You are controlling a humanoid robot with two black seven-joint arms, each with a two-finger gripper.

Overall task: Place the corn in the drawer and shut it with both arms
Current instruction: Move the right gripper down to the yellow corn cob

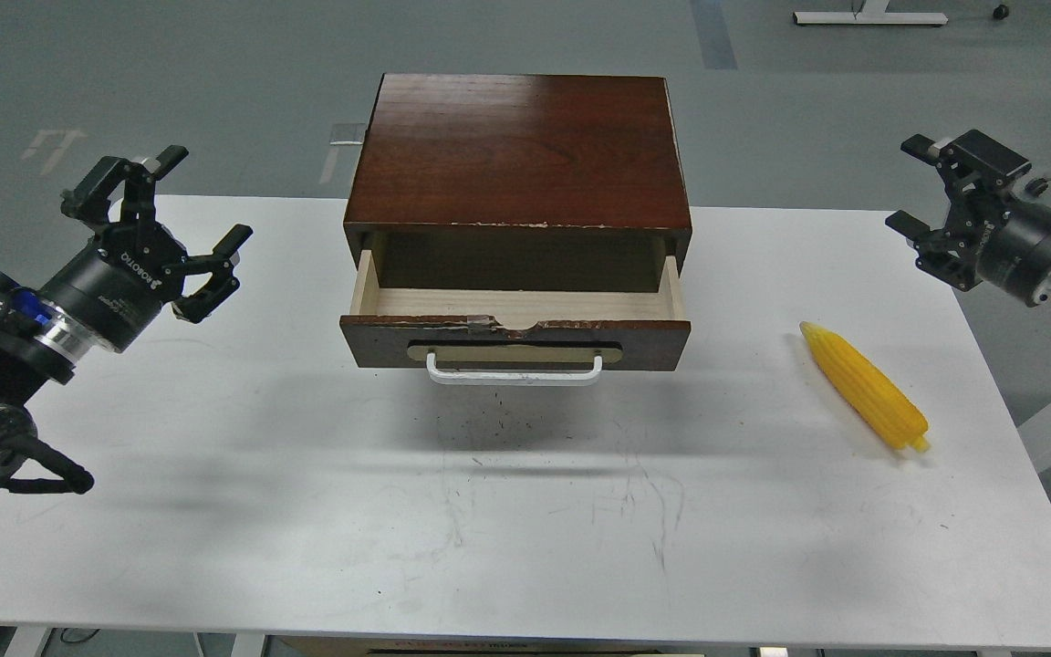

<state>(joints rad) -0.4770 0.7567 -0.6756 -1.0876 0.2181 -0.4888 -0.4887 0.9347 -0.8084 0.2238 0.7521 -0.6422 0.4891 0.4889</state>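
Both grippers gape empty — left gripper [181,208] (marked "ROBOTIQ"), right gripper [911,183]. Corn [865,385] lies right of the open drawer [515,339].

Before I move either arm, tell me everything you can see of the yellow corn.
The bright yellow, plastic-looking ear of corn lies flat on the white table, right of the open dark red-brown wooden drawer. Rows of kernels run along its length. It lies slanted: the tapered tip points up and left toward the drawer, the blunt end with a small stub toward the table's right near edge. Only the table touches it; neither gripper is near it.
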